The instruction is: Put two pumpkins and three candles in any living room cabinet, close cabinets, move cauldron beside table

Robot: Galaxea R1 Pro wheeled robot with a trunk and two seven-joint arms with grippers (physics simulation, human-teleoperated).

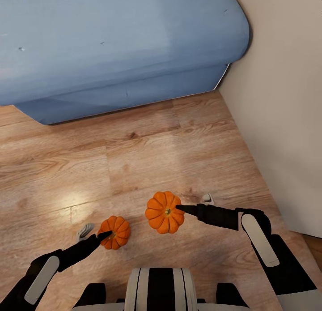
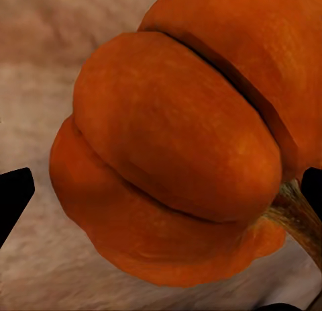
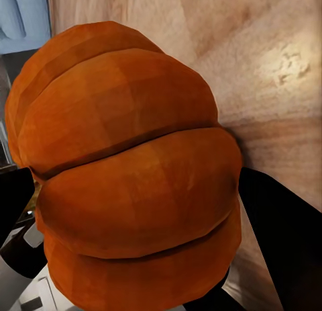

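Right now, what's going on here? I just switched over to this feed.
The robot has a pumpkin at each claw. The left claw is around the smaller-looking pumpkin, and the right claw is around the other pumpkin; each wrist view has a pumpkin sitting between the fingers. Below them is wooden floor, with a blue sofa ahead and a pale wall to the right. Whether the pumpkins are lifted off the floor is hard to tell.

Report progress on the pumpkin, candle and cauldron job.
Done: nothing looks stowed yet. In hand: the left gripper is open around the smaller pumpkin and the right gripper is shut on the larger pumpkin, above the wood floor by the blue sofa. Left: stowing both pumpkins, the candles, closing cabinets, the cauldron.
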